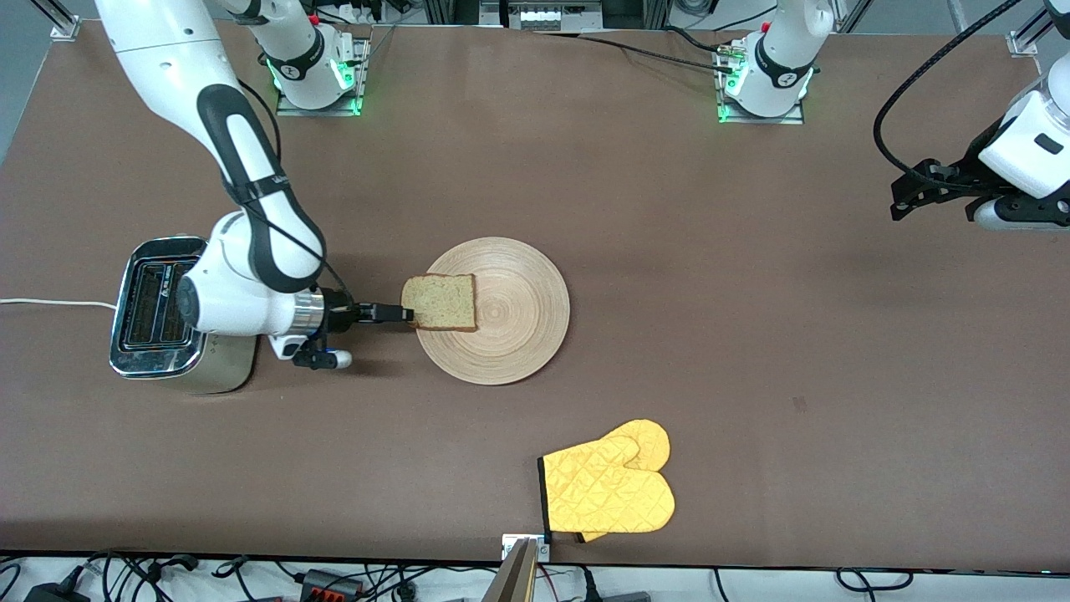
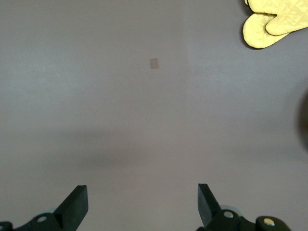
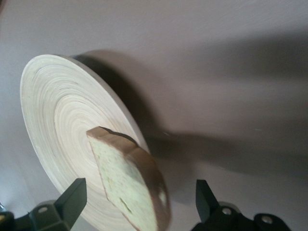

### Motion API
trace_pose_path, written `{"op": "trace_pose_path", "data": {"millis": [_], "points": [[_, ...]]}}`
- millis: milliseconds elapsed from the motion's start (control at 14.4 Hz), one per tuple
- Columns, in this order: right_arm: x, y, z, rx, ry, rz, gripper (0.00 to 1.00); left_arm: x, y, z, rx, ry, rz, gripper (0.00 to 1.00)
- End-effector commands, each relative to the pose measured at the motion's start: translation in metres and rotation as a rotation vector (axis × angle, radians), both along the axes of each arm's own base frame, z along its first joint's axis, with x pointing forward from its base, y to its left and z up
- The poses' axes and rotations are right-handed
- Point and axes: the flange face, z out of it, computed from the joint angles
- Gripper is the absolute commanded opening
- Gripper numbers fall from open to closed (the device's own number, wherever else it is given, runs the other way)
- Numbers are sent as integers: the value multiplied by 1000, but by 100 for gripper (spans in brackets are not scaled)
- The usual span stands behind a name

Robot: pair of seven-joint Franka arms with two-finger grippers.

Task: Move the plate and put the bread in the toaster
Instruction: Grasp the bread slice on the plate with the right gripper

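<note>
The light-wood plate (image 1: 510,334) lies mid-table, also in the right wrist view (image 3: 57,110). A slice of bread (image 1: 440,302) rests on its rim toward the right arm's end, overhanging slightly. My right gripper (image 1: 407,315) is above the bread's edge and open. In its wrist view the bread (image 3: 127,180) sits between the two fingers with gaps on both sides of the right gripper (image 3: 141,192). The chrome toaster (image 1: 155,305) stands at the right arm's end, partly hidden by that arm. My left gripper (image 1: 907,205) waits open over bare table at the left arm's end (image 2: 143,197).
A yellow quilted oven mitt (image 1: 608,489) lies near the table's front edge, nearer the front camera than the plate; it also shows in the left wrist view (image 2: 272,24). The toaster's white cord (image 1: 50,303) runs off toward the table's end.
</note>
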Motion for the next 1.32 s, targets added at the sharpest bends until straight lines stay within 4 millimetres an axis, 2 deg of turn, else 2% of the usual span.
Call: {"op": "trace_pose_path", "data": {"millis": [0, 209, 557, 765, 904, 1043, 1252], "points": [[-7, 12, -7, 10, -21, 3, 100, 4, 0, 5, -12, -4, 4, 100], [-13, 12, -19, -1, -14, 9, 99, 4, 0, 5, -11, -4, 4, 100], [-15, 9, -17, 3, -5, 10, 49, 4, -1, 5, -11, -4, 3, 100], [-9, -14, -14, 21, 19, -17, 24, 4, 0, 5, -11, -4, 4, 100], [-6, -21, -4, 30, 22, -31, 7, 4, 0, 5, -11, -4, 4, 100], [-3, -20, 7, 34, 5, -31, 0, 5, 0, 5, -11, -5, 4, 100], [0, -19, 25, 34, -3, -58, 0, 5, 0, 5, -11, -5, 4, 100]]}}
